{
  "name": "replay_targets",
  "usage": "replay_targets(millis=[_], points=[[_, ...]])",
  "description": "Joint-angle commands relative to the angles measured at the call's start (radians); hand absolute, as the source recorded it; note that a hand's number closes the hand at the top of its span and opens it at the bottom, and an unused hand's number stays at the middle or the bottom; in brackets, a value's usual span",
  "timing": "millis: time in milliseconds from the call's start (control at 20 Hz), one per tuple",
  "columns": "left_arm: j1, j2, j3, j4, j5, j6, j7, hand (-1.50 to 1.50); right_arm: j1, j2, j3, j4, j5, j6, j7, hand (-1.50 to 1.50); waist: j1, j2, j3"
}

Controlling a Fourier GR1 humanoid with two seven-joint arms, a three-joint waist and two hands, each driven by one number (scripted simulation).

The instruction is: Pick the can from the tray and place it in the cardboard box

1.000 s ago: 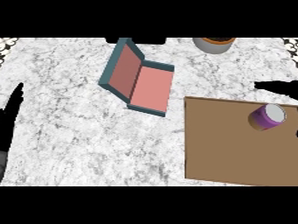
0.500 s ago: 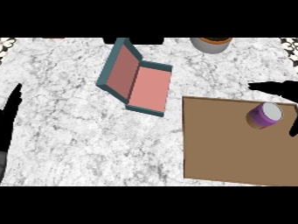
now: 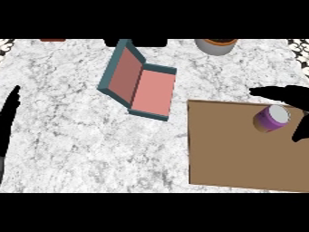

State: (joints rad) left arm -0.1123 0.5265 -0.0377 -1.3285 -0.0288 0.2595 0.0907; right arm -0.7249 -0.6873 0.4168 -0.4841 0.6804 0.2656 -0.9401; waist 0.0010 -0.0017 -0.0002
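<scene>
A white and grey marbled table (image 3: 83, 136) fills the view. A flat brown square tray (image 3: 250, 154) lies on its right part, reaching towards the lower right corner. Left of and above the tray, apart from it, sits a teal cardboard box with a pink inside (image 3: 153, 90), its lid (image 3: 120, 72) raised open on the left side. At the far edge, a grey round pot with an orange rim (image 3: 215, 45) is seen, cut off by the frame. A small purple can with a white top (image 3: 272, 118) stands on the tray's upper right part, its long axis roughly upright and tilted slightly, the white top facing up and to the right. The black right hand (image 3: 302, 100) is spread open round the can, one finger above it and the thumb at its right; contact cannot be made out. The black left hand (image 3: 2, 127) is shown at the left edge, fingers straight, holding nothing.
</scene>
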Motion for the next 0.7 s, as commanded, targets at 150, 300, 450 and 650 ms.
replay_targets(millis=[150, 300, 450, 650], points=[[0.035, -0.017, 0.032, -0.041, -0.01, -0.02, 0.004, 0.0, 0.057, -0.019, 0.025, -0.118, 0.051, 0.093, 0.023, -1.5, -0.001, -0.001, 0.0], [0.043, -0.039, 0.045, 0.007, -0.036, -0.012, -0.031, 0.0, 0.068, 0.008, 0.015, -0.145, 0.076, 0.093, 0.117, -1.5, -0.001, -0.001, 0.0], [0.071, -0.043, 0.059, 0.007, -0.036, -0.037, -0.072, 0.0, 0.123, 0.024, 0.007, -0.195, 0.085, 0.097, 0.177, -1.5, -0.003, -0.001, -0.001], [0.005, -0.074, 0.047, 0.032, -0.081, -0.024, -0.045, 0.0, 0.083, 0.094, -0.036, -0.007, 0.131, -0.02, 0.137, 1.5, 0.011, 0.006, 0.001]])
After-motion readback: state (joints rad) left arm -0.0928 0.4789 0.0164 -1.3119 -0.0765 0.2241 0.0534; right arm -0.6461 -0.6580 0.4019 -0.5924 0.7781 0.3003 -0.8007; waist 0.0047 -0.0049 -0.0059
